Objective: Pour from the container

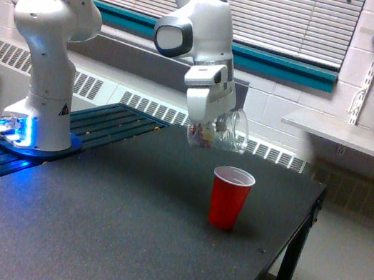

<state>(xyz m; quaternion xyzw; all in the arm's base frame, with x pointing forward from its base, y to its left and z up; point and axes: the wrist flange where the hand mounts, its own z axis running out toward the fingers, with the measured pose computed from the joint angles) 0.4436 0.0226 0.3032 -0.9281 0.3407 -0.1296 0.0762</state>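
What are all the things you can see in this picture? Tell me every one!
Clear cup: one, see-through with small brownish bits inside, tipped on its side in the air above the table, held by the gripper.
Red cup: one, red with white inside, standing upright on the table, toward the exterior view's right.
Table: one, dark grey, filling the lower part of the view.
Shelves: two, white, one above the other on the wall at the exterior view's right.
Window blinds: white, along the back wall.
Robot arm: one, white, its base lit blue.
Gripper: one, white, shut on the clear cup.
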